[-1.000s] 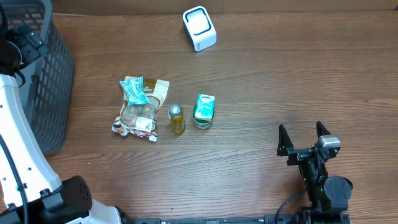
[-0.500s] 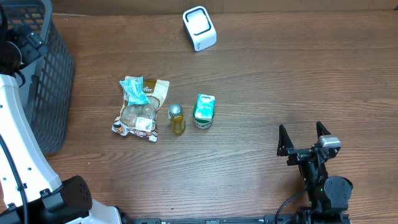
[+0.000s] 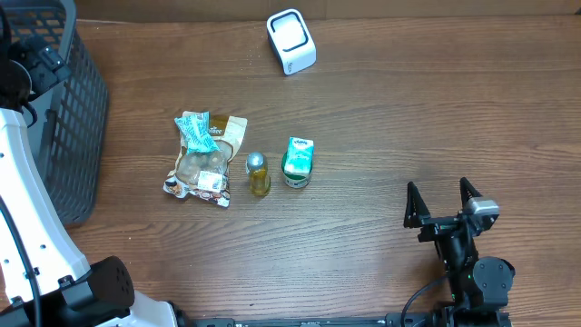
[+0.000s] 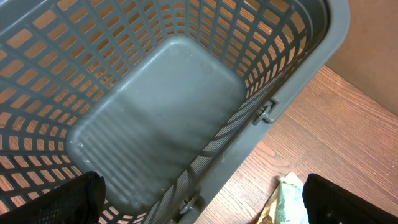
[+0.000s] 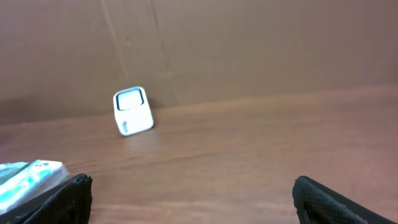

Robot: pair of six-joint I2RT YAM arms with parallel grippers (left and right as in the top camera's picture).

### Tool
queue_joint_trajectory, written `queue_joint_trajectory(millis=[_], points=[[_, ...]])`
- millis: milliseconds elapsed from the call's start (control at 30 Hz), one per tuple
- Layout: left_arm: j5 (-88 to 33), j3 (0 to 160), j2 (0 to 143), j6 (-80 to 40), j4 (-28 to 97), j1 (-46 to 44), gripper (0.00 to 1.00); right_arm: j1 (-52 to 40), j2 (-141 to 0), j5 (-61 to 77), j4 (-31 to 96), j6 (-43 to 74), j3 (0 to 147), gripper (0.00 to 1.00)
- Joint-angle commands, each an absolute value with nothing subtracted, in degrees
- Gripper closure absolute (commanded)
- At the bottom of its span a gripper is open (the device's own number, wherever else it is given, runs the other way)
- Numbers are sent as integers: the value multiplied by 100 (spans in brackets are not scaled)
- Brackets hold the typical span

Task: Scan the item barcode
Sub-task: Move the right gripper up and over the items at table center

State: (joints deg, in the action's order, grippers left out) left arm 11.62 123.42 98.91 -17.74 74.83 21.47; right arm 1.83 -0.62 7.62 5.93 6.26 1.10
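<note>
Green carton (image 3: 298, 162) sits well apart from the right end effector (image 3: 438, 187).

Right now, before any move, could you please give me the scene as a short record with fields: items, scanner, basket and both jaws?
scanner: white, at the far side of the table, apart from the items
items: snack bags, small bottle, green carton, side by side mid-table
basket: grey, empty, at the left edge
left jaws: open, above the basket, holding nothing
right jaws: open, at the near side, holding nothing
scan: not yet begun
</note>
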Motion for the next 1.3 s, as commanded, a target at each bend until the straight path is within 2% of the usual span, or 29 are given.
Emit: queue_joint_trajectory(millis=[0, 267, 500, 800, 900, 1033, 1100, 1167, 1267], points=[[1177, 12390, 9933, -1651, 7481, 2163, 0, 167, -16, 744, 923, 1140, 530, 0], [1177, 12390, 9933, -1651, 7481, 2163, 0, 167, -834, 429, 2467, 1203, 2676, 0], [1177, 12390, 9933, -1651, 7481, 2163, 0, 167, -3402, 893, 4281, 1201, 5653, 0], [1177, 12390, 9933, -1651, 7481, 2163, 0, 165, -7063, 1094, 7970, 1205, 9911, 0], [1177, 12390, 9933, -1651, 7481, 2163, 0, 165, -7797, 1450, 8195, 1205, 10477, 0], [1177, 12390, 9933, -1651, 7481, 2163, 0, 165, -8554, 2626, 8134, 1203, 10519, 0], [1177, 12390, 9933, -1651, 7481, 2163, 0, 152, -8899, 3024, 8141, 1203, 10519, 17], [1177, 12390, 9933, -1651, 7481, 2163, 1, 40, -9181, 3277, 8180, 1203, 10475, 30], [1177, 12390, 9933, -1651, 7481, 2163, 0, -342, -9450, 3267, 8152, 1203, 10339, 32]])
